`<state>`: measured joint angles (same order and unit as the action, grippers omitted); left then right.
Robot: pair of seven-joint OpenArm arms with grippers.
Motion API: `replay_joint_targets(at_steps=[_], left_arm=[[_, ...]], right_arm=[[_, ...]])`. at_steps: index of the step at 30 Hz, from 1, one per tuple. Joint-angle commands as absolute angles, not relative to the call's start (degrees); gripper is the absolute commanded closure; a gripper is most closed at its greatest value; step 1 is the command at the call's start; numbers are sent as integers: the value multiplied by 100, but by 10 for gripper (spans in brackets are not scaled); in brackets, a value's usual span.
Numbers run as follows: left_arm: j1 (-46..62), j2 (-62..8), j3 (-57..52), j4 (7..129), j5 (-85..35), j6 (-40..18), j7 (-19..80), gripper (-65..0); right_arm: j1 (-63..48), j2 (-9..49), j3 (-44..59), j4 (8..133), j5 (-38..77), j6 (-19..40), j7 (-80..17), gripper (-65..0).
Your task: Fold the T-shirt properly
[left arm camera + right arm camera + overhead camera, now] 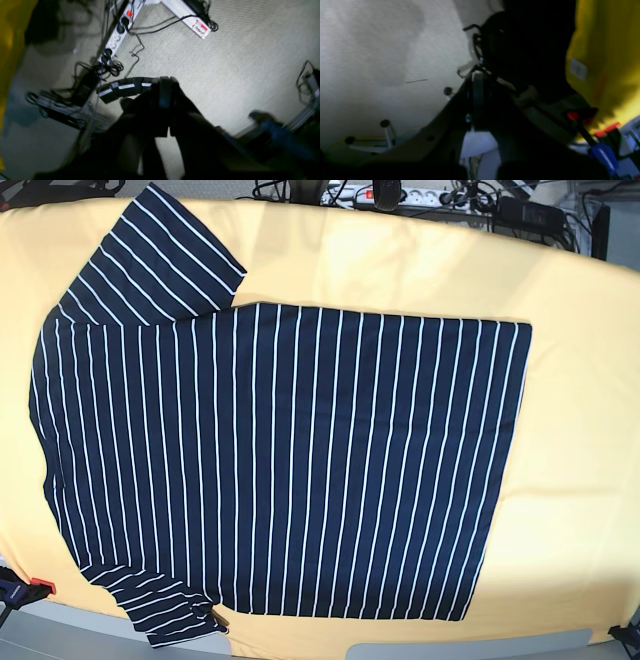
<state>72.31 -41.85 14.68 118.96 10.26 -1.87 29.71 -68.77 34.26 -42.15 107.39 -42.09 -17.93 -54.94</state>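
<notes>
The T-shirt (280,470), dark navy with thin white stripes, lies spread flat on the yellow-covered table (580,430) in the base view. Its hem is to the right, and its sleeves lie at the upper left (165,255) and lower left (170,615). Neither arm appears in the base view. In the left wrist view my left gripper (165,83) is shut with nothing in it, over grey carpet. My right gripper (477,76) is likewise shut and holds nothing, off the table's edge. The shirt does not show in either wrist view.
A white power strip (116,37) with tangled cables and a labelled white rail (197,25) lie on the floor. The yellow table cover hangs at the edges (10,50) (602,62). Power strips and cables (400,194) sit behind the table. A clamp (25,588) is at the front left corner.
</notes>
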Motion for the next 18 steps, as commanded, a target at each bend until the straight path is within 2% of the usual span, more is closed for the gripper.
replay_joint_targets(at_steps=[1, 5, 12, 18], left_arm=[[7452, -4250, 1481, 12092, 1111, -113, 3004, 0], [7500, -4372, 1479, 12582, 1629, 239, 3157, 0], [7500, -4410, 1092, 13218, 1673, 412, 3264, 0], [7500, -4407, 12, 13500, 1179, 410, 2998, 0]], right_arm=[[-7098, 3450, -4233, 10862, -4392, -1890, -5603, 0], [-7273, 3454, -4233, 11209, -5183, -2292, -5959, 0], [-7349, 3542, -4180, 12044, -5752, -2698, -6062, 0], [-7349, 3542, -3282, 12665, -5874, -2803, -5942, 0]])
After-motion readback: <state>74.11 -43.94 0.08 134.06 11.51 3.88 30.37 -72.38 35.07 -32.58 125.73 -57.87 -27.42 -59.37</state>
